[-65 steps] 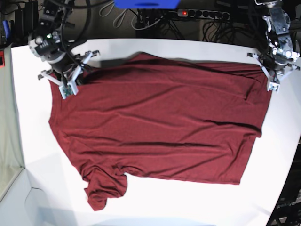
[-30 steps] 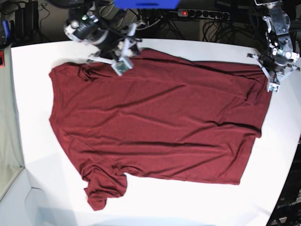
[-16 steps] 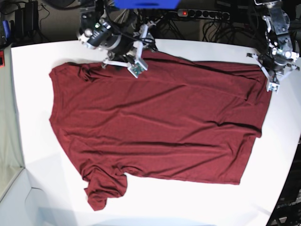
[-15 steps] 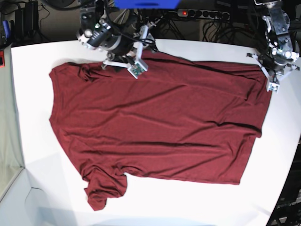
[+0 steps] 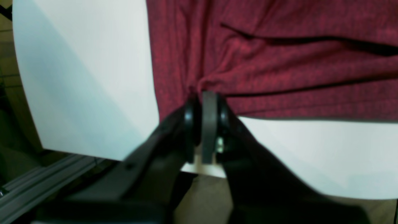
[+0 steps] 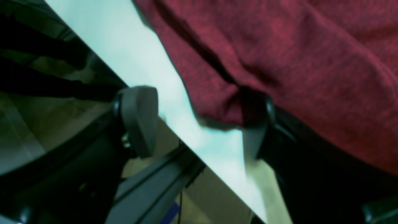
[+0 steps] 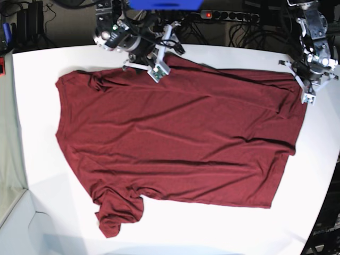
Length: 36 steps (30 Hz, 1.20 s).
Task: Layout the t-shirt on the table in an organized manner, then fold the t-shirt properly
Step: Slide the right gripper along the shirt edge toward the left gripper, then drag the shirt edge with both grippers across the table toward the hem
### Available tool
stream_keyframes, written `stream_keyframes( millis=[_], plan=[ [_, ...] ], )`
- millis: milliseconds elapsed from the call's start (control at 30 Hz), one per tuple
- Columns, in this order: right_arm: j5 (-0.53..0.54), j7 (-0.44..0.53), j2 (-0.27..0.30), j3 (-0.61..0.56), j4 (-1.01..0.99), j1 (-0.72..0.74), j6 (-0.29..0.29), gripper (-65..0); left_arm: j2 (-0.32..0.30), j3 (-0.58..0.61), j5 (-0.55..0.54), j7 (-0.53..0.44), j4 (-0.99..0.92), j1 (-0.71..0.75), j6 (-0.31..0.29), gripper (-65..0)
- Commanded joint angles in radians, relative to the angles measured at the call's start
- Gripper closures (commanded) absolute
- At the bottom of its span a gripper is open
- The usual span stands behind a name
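Note:
The maroon t-shirt point(image 7: 175, 138) lies spread over the white table point(image 7: 34, 133), with one sleeve bunched at the near left point(image 7: 114, 212). My right gripper point(image 7: 156, 57) stands open at the shirt's far edge. In the right wrist view its jaws point(image 6: 196, 124) straddle that edge of the shirt point(image 6: 279, 46), and cloth rests over one finger point(image 6: 255, 130). My left gripper point(image 7: 309, 79) sits at the far right corner. There it is shut point(image 5: 206, 99) on a pinch of the t-shirt point(image 5: 279, 62) beside the table's edge point(image 5: 77, 77).
A power strip point(image 7: 223, 15) with a red light, cables and a blue object point(image 7: 164, 4) lie behind the table's far edge. The table's curved rim point(image 7: 324, 180) runs down the right side. Metal rails point(image 6: 155, 193) show below the far edge.
My right gripper has moved rightward along the shirt's far edge, from the far left corner to the bump at the top, and its jaws have opened. The left gripper has not moved.

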Motion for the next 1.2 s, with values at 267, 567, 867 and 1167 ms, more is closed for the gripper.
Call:
stream_keyframes(
  millis=[267, 567, 867, 1167],
  plan=[
    [0.011, 0.061, -0.001, 0.004, -0.103, 0.007, 0.000, -16.5, -0.013, -0.003, -0.002, -0.035, -0.094, -0.036, -0.003, -0.1],
    [0.014, 0.063, 0.037, 0.050, -0.091, 0.008, 0.000, 0.0, -0.013, -0.011, -0.002, -0.107, -0.120, -0.022, -0.003, 0.0],
    [0.016, 0.060, 0.039, 0.041, 0.096, 0.005, 0.000, 0.0, -0.015, -0.012, 0.001, -0.098, 0.020, -0.022, -0.003, 0.0],
    [0.016, 0.053, 0.039, 0.039, 0.164, 0.011, 0.000, 0.0, -0.021, -0.011, 0.006, -0.041, 0.135, -0.056, -0.003, 0.0]
  ],
)
